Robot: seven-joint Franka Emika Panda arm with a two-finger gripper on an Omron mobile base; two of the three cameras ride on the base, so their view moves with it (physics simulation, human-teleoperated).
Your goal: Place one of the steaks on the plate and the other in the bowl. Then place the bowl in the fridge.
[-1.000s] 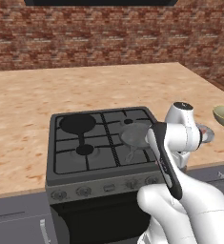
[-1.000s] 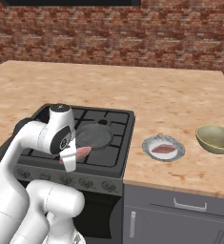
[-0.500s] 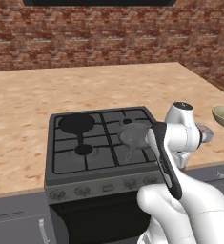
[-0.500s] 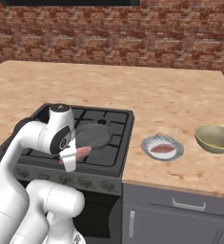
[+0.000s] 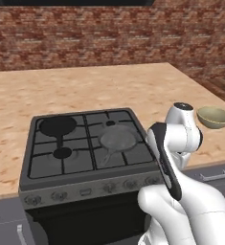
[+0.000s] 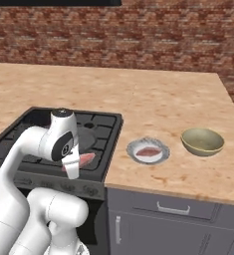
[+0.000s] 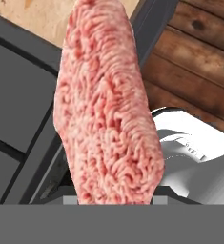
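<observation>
My fingers (image 6: 73, 167) grip one steak (image 7: 106, 105) above the stove's (image 6: 101, 130) front edge. The other steak (image 6: 147, 152) lies on the plate (image 6: 133, 151), beside the bowl (image 6: 202, 141) on the surface (image 6: 168, 104).

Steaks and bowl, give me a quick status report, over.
Gripper shut on one steak, held above the stove's front edge. Other steak on the plate. Bowl on the counter, right of the plate, holding nothing. Path to the bowl passes over the plate.
</observation>
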